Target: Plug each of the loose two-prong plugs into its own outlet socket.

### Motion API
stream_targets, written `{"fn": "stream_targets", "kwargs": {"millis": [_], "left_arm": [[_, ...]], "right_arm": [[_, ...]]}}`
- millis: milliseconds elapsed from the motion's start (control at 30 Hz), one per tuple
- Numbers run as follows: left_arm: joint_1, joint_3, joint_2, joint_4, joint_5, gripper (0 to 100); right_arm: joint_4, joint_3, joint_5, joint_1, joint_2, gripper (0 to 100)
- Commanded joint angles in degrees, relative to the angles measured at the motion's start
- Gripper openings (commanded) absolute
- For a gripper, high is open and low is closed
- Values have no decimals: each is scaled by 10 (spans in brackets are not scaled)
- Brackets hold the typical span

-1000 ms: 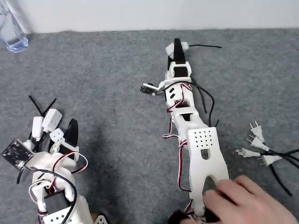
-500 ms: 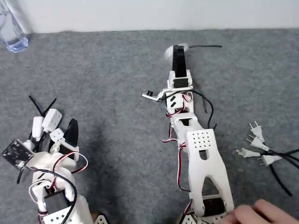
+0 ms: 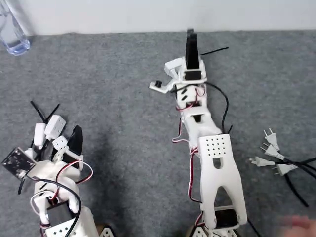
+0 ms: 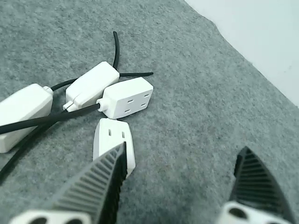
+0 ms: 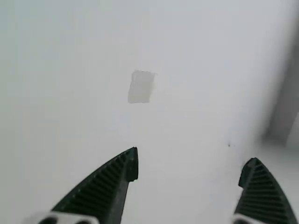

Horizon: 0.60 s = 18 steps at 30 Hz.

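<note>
- Stretched farther toward the back wall [image 3: 148, 15] than a second ago, with the right gripper [image 5: 194, 156] rolled over at the wrist.
- Spread wide at the jaws on that side, facing the wall, with nothing held between them.
- Equally wide apart and empty on the left gripper [image 4: 183, 148], low over the grey mat [image 3: 123, 148], just beside the outlet sockets [image 4: 127, 97] clustered at the mat's left side.
- Over by the mat's right edge, well apart from the sockets: four loose plugs [image 3: 261, 161], lying together, prongs bare.
</note>
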Motion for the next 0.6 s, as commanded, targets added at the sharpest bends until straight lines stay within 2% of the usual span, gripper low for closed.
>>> {"fn": "stream_targets", "kwargs": {"millis": [0, 367, 567], "left_arm": [[1, -4, -4, 0, -5, 348], [3, -4, -4, 0, -5, 348], [3, -4, -4, 0, -5, 348]], "right_arm": [[29, -31, 28, 24, -91, 314], [199, -31, 59, 47, -338, 314], [262, -30, 110, 43, -426, 314]]}}
